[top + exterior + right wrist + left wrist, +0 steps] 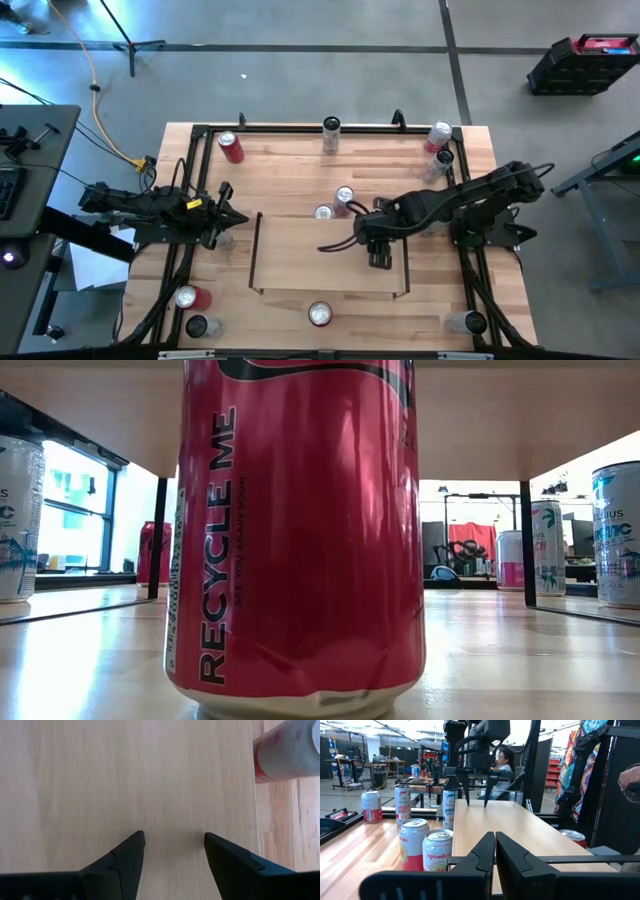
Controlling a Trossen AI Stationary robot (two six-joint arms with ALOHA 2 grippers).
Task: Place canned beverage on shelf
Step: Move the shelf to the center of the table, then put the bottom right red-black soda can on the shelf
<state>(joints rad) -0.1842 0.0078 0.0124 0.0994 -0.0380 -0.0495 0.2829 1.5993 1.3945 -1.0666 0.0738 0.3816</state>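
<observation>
The shelf point(300, 260) is a light-wood bay edged by thin black rails at the table's middle, and no can stands on it. My right gripper point(380, 262) hangs above its right part, pointing steeply down. It is open, with only bare wood point(125, 780) between its fingers point(174, 837). Two cans point(344, 197) point(323, 212) stand on the table just beyond the shelf's far rail. My left gripper point(240, 218) waits shut at the shelf's left side, pointing level across it point(495, 837). The left wrist view shows my right gripper point(472, 800) over the shelf point(520, 825).
More cans stand around the table: a red one point(231, 147) far left, others along the far edge point(331, 128) point(438, 135), some at the near corners point(187, 297) point(470, 322), and one point(319, 314) at the near middle. That pink can point(300, 530) fills the low view.
</observation>
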